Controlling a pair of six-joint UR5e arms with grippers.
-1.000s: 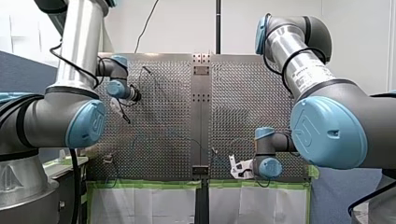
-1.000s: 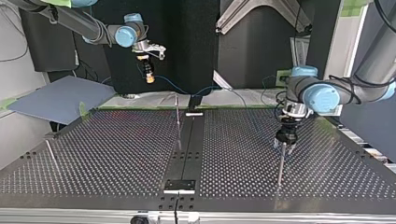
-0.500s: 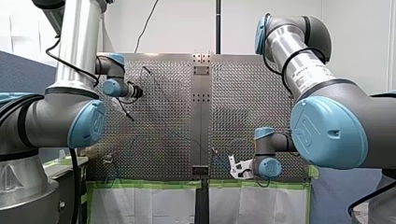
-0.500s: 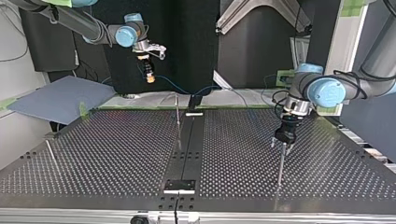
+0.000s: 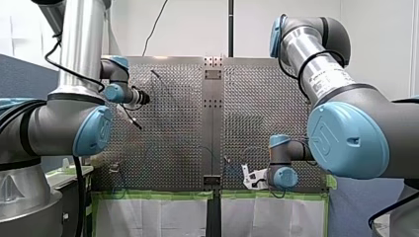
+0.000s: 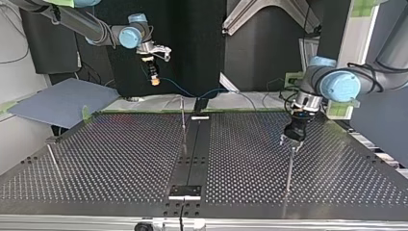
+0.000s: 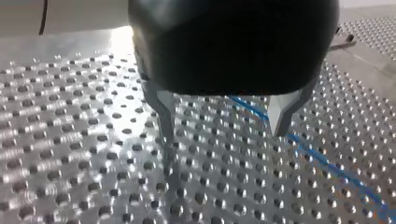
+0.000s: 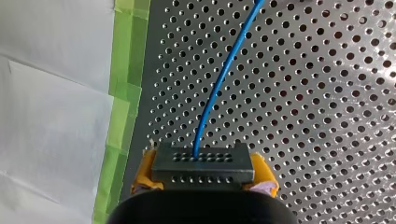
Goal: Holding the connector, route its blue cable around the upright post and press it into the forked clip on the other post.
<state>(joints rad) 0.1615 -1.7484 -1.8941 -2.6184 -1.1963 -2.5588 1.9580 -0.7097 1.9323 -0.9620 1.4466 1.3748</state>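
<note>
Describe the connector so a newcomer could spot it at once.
Start at the perforated table; above its far edge in the top view hangs my right gripper. Its yellow pads clamp the connector, a dark holed block, the only thing with a blue cable leaving it.

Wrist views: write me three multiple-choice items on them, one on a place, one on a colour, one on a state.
1. The connector sits: A in my right gripper; B in my left gripper; C in neither.
2. The cable is: A red; B blue; C green.
3. My left gripper is: A shut on the cable; B shut on the connector; C open.

1 A, yellow pads clamp its sides.
2 B, it leaves the connector as a blue line.
3 C, its metal fingers stand apart with nothing between.
</note>
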